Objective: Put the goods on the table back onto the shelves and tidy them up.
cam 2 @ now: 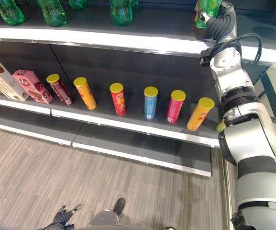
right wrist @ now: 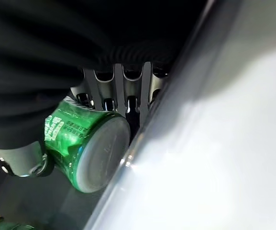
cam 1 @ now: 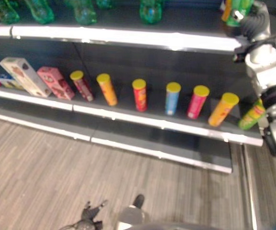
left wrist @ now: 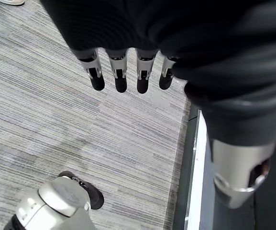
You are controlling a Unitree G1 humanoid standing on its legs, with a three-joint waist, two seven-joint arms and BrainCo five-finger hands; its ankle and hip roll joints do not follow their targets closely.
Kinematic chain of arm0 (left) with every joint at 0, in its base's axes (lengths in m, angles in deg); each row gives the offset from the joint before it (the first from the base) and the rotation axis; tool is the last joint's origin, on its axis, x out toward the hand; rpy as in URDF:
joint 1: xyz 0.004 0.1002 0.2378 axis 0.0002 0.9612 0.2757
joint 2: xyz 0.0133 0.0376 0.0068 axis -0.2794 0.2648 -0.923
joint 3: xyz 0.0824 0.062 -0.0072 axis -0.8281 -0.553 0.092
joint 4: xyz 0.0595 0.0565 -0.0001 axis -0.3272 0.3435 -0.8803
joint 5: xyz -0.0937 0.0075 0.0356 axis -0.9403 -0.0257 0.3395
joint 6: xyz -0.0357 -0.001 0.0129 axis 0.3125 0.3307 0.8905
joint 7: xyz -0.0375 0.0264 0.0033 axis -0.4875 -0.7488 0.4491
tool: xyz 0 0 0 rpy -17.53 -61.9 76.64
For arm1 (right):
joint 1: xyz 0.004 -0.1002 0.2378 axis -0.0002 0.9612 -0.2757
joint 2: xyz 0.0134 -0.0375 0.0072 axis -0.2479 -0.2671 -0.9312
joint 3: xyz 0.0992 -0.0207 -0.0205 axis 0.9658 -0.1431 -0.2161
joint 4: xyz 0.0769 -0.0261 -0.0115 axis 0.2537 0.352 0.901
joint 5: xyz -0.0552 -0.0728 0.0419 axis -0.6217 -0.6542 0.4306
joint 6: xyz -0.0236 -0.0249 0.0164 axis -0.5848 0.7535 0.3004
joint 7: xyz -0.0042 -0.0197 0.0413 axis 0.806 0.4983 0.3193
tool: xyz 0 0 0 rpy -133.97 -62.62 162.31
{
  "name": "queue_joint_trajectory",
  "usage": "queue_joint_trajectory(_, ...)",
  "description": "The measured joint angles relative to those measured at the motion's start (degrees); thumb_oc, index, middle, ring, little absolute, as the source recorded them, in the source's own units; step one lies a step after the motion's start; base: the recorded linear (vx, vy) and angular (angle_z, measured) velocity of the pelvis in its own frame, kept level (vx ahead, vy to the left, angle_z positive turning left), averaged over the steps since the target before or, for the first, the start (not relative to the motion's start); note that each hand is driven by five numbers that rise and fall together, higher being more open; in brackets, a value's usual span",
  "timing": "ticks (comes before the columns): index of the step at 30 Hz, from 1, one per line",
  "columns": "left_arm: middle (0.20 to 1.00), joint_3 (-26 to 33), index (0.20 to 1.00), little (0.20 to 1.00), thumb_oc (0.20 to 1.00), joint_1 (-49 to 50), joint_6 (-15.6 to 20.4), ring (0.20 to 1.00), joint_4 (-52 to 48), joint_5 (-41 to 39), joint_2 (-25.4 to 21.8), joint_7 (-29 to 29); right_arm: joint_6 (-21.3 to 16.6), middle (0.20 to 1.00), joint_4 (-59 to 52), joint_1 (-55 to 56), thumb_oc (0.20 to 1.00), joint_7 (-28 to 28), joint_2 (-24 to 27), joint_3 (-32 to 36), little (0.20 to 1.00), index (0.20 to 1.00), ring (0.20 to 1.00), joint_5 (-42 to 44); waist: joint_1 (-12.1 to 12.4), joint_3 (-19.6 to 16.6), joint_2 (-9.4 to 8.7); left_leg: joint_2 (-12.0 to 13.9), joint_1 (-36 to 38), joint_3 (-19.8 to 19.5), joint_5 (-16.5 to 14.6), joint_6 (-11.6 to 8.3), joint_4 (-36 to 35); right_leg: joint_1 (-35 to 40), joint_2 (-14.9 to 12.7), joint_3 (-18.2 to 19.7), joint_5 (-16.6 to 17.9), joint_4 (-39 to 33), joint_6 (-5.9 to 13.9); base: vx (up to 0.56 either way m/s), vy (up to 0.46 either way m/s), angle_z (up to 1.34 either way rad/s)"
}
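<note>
My right hand [cam 2: 217, 20] is raised to the right end of the upper shelf [cam 2: 128, 42], shut on a green can [cam 2: 206, 8]. In the right wrist view its fingers [right wrist: 123, 96] curl round the green can [right wrist: 82, 148], whose silver base is next to the shelf's pale edge. Whether the can rests on the shelf I cannot tell. My left hand [cam 1: 88, 213] hangs low over the floor, and its fingers [left wrist: 120, 74] are straight and hold nothing.
Green bottles [cam 2: 53, 12] stand along the upper shelf. On the middle shelf [cam 2: 128, 125] is a row of yellow-lidded tubes [cam 2: 150, 102], with a green tube [cam 1: 251, 115] at the right end and boxes [cam 2: 30, 86] at the left. Below is grey striped floor [cam 2: 42, 182].
</note>
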Motion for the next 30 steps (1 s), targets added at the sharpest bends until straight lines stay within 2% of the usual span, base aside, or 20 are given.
queue_joint_trajectory(1, 1.0, -0.71, 1.0, 1.0, 1.0, -0.08, 0.0, 1.0, 0.0, 0.0, -0.1, 0.02, -0.01, 1.0, 0.0, -0.07, 1.0, 0.2, 0.0, 0.0, 1.0, 1.0, 1.0, -0.01, 0.01, 0.11, -0.05, -0.01, 0.01, 0.02, 0.0, 0.0, 0.0, 0.0, -0.01, 0.03, 0.02, -0.02, 0.02, 0.0, 0.0, 0.0)
queue_joint_trajectory(19, 1.0, -1.11, 1.0, 1.0, 1.0, -1.13, 0.06, 1.0, -2.51, 0.0, -0.27, 0.06, 0.02, 1.0, 1.21, -1.69, 1.0, 0.51, 1.26, -0.02, 1.0, 1.0, 1.0, -0.12, -0.96, 1.21, 0.07, -0.01, 0.22, 0.44, 0.0, 0.0, 0.0, 0.08, 0.02, 0.4, 0.23, -0.35, 0.16, -0.01, 0.001, 0.0)
queue_joint_trajectory(23, 1.0, -1.09, 1.0, 1.0, 1.0, -1.57, 0.06, 1.0, -2.55, 0.01, -0.35, 0.08, 0.64, 1.0, 0.77, -1.75, 1.0, 0.96, 3.61, -0.05, 1.0, 1.0, 1.0, -0.24, -1.23, 1.65, -0.03, 0.14, 0.4, 0.65, 0.0, 0.0, -0.02, 0.11, -0.02, 0.63, 0.33, -0.38, 0.15, -0.01, 0.005, -0.01)
queue_joint_trajectory(26, 1.0, -1.05, 1.0, 1.0, 1.0, -1.52, 0.06, 1.0, -3.39, 0.01, -0.35, 0.36, 0.88, 1.0, -4.14, -1.76, 1.0, 3.17, 7.53, 0.22, 1.0, 1.0, 1.0, -0.64, -1.46, 2.84, 0.19, 0.05, 0.69, 1.3, 0.0, 0.01, -0.08, 0.09, -0.01, 1.28, 0.59, -0.52, 0.2, -0.02, 0.02, -0.1)
queue_joint_trajectory(28, 1.0, -0.95, 1.0, 1.0, 1.0, -1.19, 0.02, 1.0, -4.15, 0.02, -0.39, 0.92, 0.95, 1.0, -14.66, -1.26, 1.0, 5.1, 11.09, 1.13, 1.0, 1.0, 1.0, -0.72, -2.81, 3.78, 0.57, 0.03, 0.83, 1.97, 0.0, 0.01, -0.1, 0.06, 0.04, 1.82, 0.94, -0.94, 0.22, -0.02, 0.016, -0.12)
queue_joint_trajectory(30, 1.0, -0.82, 1.0, 1.0, 1.0, -1.06, -0.04, 1.0, -4.45, 0.02, -0.47, 1.47, -0.76, 1.0, -26.62, 1.43, 1.0, 7.03, 13.37, 5.06, 1.0, 1.0, 1.0, -1.6, -3.98, 3.98, 0.57, 0.26, 1.02, 3.24, 0.0, 0.01, -0.11, 0.1, 0.28, 2.41, 1.42, -1.8, 0.14, -0.03, 0.005, -0.16)
